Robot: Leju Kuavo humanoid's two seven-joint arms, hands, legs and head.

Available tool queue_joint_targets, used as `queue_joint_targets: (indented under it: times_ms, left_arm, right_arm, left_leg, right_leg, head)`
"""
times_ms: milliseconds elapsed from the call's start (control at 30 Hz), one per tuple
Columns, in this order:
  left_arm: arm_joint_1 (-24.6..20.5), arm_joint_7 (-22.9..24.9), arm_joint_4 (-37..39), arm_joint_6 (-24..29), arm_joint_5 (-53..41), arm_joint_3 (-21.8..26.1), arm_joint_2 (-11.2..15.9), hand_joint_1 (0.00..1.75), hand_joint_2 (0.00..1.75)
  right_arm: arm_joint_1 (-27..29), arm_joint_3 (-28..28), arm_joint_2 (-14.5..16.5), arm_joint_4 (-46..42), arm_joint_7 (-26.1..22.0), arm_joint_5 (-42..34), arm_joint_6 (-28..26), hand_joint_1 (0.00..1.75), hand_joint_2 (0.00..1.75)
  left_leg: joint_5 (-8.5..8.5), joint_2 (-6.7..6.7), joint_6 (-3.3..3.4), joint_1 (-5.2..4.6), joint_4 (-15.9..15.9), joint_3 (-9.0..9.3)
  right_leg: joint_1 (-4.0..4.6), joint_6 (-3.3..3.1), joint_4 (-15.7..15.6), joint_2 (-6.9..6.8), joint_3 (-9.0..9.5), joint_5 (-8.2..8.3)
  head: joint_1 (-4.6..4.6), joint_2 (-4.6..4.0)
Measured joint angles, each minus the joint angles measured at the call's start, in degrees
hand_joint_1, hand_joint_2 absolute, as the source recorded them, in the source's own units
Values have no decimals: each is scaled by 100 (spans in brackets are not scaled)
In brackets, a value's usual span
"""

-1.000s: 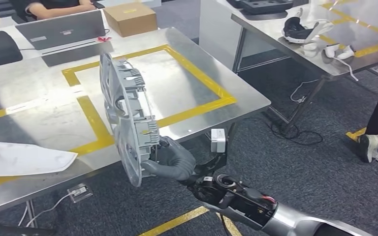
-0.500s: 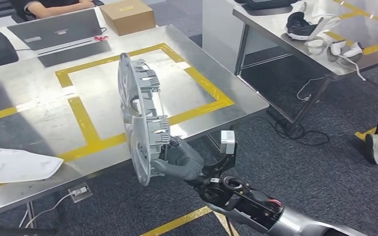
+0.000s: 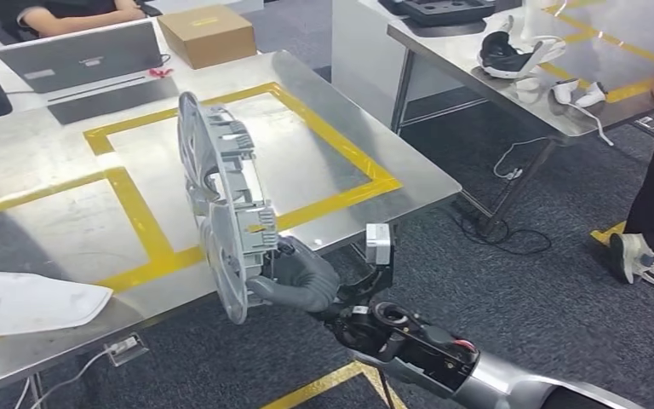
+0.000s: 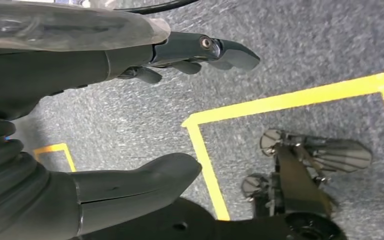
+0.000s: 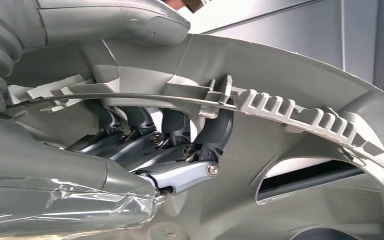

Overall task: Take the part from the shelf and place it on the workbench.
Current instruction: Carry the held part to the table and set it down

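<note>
R hand (image 3: 298,277) grips grey plastic part (image 3: 221,200) by its near lower edge, long axis upright, over near counter (image 3: 324,153) edge w/ taped square beyond; L hand (image 4: 105,125) empty, fingers apart.

Head view looks down over workbench (image 3: 68,179); wrist views sit close behind hands, right sharing the part (image 3: 221,204).

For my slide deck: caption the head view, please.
The right robot hand holds a grey plastic part upright over the steel workbench marked with yellow tape.
</note>
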Motion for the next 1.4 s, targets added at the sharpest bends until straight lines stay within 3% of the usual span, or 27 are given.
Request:
queue_joint_targets:
  times_ms: [67, 100, 133, 167, 233, 300, 367, 467, 500, 567, 633, 667, 700, 767, 800, 867, 967, 1033, 1100, 1133, 1167, 1200, 1267, 1300, 1400]
  left_arm:
    - [0, -1, 1, -1, -1, 1, 2, 0, 175]
    - [1, -1, 1, -1, -2, 1, 2, 0, 175]
    - [4, -1, 1, -1, -2, 1, 2, 0, 175]
    - [8, -1, 1, -1, -2, 0, 2, 0, 175]
    - [15, -1, 1, -2, -2, -1, -3, 0, 175]
    - [11, -1, 0, -2, -2, -1, -9, 0, 175]
    - [5, -2, -1, -2, -2, -1, -12, 0, 175]
    - [-6, -2, -1, -1, -4, -1, -8, 0, 175]
    - [-13, -2, -1, -1, -4, -1, -7, 0, 175]
    - [-12, -3, -1, 0, -5, -1, -7, 0, 175]
    - [3, -3, -1, 0, -6, -1, -7, 0, 175]
    - [10, -3, -1, 0, -6, -1, -7, 0, 175]
    - [13, -3, -1, 0, -6, -1, -4, 0, 175]
    - [11, -3, -1, 0, -6, -1, 2, 0, 175]
    - [6, -3, -1, 0, -6, -1, 3, 0, 175]
    - [-1, -3, -1, 0, -6, -1, 1, 0, 175]
    - [-2, -3, -1, 0, -6, -1, -1, 0, 175]
    - [-3, -3, -1, 0, -6, -1, -1, 0, 175]
    - [-4, -3, 1, 0, -7, -1, 1, 0, 175]
    - [-2, -3, 1, 0, -9, -1, 2, 0, 175]
    - [1, -3, 1, 0, -12, -1, 2, 0, 175]
    - [5, -2, 1, 0, -15, -1, 1, 0, 175]
    - [11, -1, 1, 0, -19, -1, -4, 0, 175]
    - [9, 1, 0, 0, -19, -1, -8, 0, 175]
    - [-4, 10, -1, 2, -17, -1, -13, 0, 175]
  right_arm:
    - [10, -2, 0, 1, 0, 3, 3, 173, 175]
    - [24, -3, -1, 1, 1, 4, 3, 173, 175]
    - [40, -2, -1, 2, 3, 4, 3, 173, 175]
    - [51, -2, -2, 3, 4, 4, 2, 173, 175]
    - [54, -3, -2, 4, 7, 4, 3, 173, 175]
    - [35, -4, -2, 3, 7, 5, 7, 173, 175]
    - [23, -4, -1, 3, 9, 6, 13, 173, 175]
    - [22, -6, 1, 5, 19, 8, 21, 173, 175]
    - [12, -7, 3, 5, 19, 9, 25, 173, 175]
    - [-8, -7, 4, 9, 19, 15, 32, 173, 175]
    - [-6, -2, 4, 19, 21, 21, 36, 173, 175]
    - [-1, 1, 4, 27, 22, 21, 35, 173, 175]
    - [3, 3, 4, 33, 24, 21, 34, 173, 175]
    - [1, 5, 4, 41, 24, 21, 34, 173, 175]
    - [-5, 5, 4, 42, 23, 21, 34, 173, 175]
    - [-17, 5, 4, 43, 22, 21, 36, 173, 175]
    - [-26, 7, 4, 48, 25, 21, 38, 173, 175]
    - [-32, 5, 4, 48, 21, 21, 39, 173, 175]
    - [-27, 5, 4, 55, 15, 21, 39, 173, 175]
    - [-20, 5, 3, 64, 15, 21, 39, 173, 175]
    - [-12, 5, 3, 74, 15, 21, 39, 173, 175]
    - [-6, 5, 2, 84, 15, 19, 39, 173, 175]
    - [0, 4, 2, 91, 14, 11, 39, 173, 175]
    - [-3, 3, 2, 92, 11, 8, 39, 173, 175]
    - [-9, 3, 2, 92, 8, 2, 40, 173, 175]
  left_leg:
    - [-37, 5, 51, -20, -2, 46]
    - [-57, 4, 64, -28, -1, 70]
    - [-81, 1, 68, -34, 0, 100]
    - [-108, -4, 65, -36, 1, 139]
    - [-170, -14, 41, -37, 2, 231]
    - [-222, -21, -5, -58, 22, 276]
    - [-233, -16, -55, -76, 32, 263]
    - [-328, -8, -139, -66, 163, 209]
    - [-442, -11, -170, -58, 393, 95]
    - [-725, -15, -225, -36, 1132, -317]
    - [-800, -14, -261, -11, 1670, -686]
    - [-687, -14, -272, 2, 1650, -734]
    - [-484, -13, -276, 14, 1405, -664]
    - [-61, -12, -277, 27, 611, -337]
    - [48, -16, -259, 25, 308, -205]
    - [50, -28, -197, -1, 79, -102]
    - [15, -32, -76, 5, 53, -63]
    - [-13, -25, -5, 10, 34, -11]
    - [-57, -21, 49, -16, 34, 36]
    - [-81, -21, 62, -29, 35, 66]
    - [-108, -26, 69, -41, 36, 103]
    - [-138, -34, 67, -49, 36, 151]
    - [-203, -48, 46, -62, 36, 249]
    - [-229, -55, 27, -70, 40, 275]
    - [-242, -49, -47, -76, 42, 251]
  right_leg:
    - [-6, 35, 795, -14, -382, -329]
    - [-6, 46, 1121, -15, -562, -407]
    - [-6, 52, 1265, -16, -663, -375]
    - [-6, 51, 1186, -17, -662, -231]
    - [-3, 20, 483, -20, -406, 253]
    - [20, -30, -170, -29, -123, 506]
    - [48, -78, -360, -25, -17, 472]
    - [19, -149, -449, -10, 51, 472]
    - [3, -180, -478, -14, 78, 477]
    - [-6, -226, -495, -25, 105, 464]
    - [-9, -247, -495, -26, 131, 436]
    - [-15, -245, -495, -23, 152, 415]
    - [-24, -232, -494, -19, 180, 392]
    - [-25, -180, -487, -7, 229, 333]
    - [-15, -149, -483, 0, 244, 305]
    - [8, -83, -493, 9, 261, 261]
    - [-17, 11, -416, -6, 251, 155]
    - [-30, 45, 121, -23, 11, -120]
    - [-28, 54, 929, -29, -401, -410]
    - [-28, 53, 1176, -29, -554, -431]
    - [-27, 44, 1209, -29, -613, -336]
    - [-24, 26, 1018, -29, -568, -139]
    - [0, -44, 293, -29, -300, 336]
    - [22, -80, -22, -32, -169, 476]
    - [68, -143, -381, -35, -8, 476]
  head:
    - [78, 0]
    - [103, 0]
    - [122, 0]
    - [144, 0]
    - [206, 0]
    - [250, 0]
    - [237, 0]
    - [195, 0]
    - [169, 0]
    - [100, 0]
    - [48, 0]
    - [24, 0]
    - [-2, 0]
    - [-60, 0]
    - [-84, 0]
    - [-87, 0]
    - [-33, 0]
    - [32, 0]
    - [102, 0]
    - [125, 0]
    - [144, 0]
    - [164, 0]
    - [208, 0]
    - [214, 0]
    - [224, 0]
